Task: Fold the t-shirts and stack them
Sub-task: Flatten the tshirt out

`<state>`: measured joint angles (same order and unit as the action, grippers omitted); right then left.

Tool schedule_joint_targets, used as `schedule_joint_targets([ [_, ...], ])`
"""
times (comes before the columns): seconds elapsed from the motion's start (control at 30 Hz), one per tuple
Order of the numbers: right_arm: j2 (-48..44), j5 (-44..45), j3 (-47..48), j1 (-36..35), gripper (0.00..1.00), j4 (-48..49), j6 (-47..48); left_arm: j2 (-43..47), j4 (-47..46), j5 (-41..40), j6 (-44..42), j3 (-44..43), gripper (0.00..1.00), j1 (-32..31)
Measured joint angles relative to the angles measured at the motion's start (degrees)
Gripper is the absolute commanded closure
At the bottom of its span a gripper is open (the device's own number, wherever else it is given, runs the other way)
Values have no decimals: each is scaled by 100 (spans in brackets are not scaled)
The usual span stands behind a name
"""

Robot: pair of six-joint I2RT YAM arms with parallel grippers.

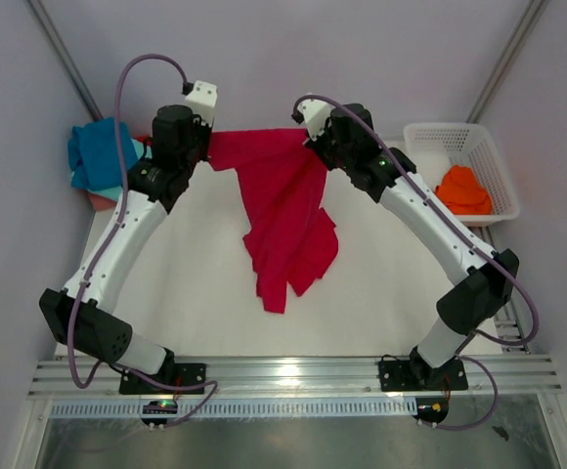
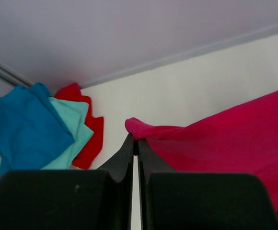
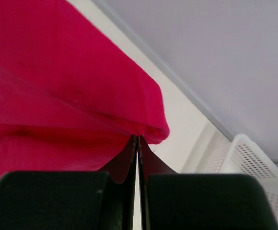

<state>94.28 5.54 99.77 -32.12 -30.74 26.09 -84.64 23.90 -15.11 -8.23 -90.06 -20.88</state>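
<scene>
As 2 grippers (image 2: 135, 143) (image 3: 137, 140) pinch it, t-shirt (image 1: 285, 210) hangs between.

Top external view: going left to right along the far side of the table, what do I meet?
Blue t-shirt → left fingers → crimson t-shirt, pinched at both upper ends → right fingers → white basket with an orange t-shirt inside.

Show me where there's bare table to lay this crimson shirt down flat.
Bare table lies between the crimson t-shirt and the left arm, between it and the right arm, and along the near rail below its lower end. Crowded: far left corner, with the blue t-shirt pile; the right edge, with the basket.
</scene>
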Motion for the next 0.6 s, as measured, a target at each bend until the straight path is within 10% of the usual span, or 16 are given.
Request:
schedule_joint_targets([
  [0.6, 1375, 1550, 2378, -116, 97, 1303, 529, -452, -310, -1235, -581, -2310, 100, -74],
])
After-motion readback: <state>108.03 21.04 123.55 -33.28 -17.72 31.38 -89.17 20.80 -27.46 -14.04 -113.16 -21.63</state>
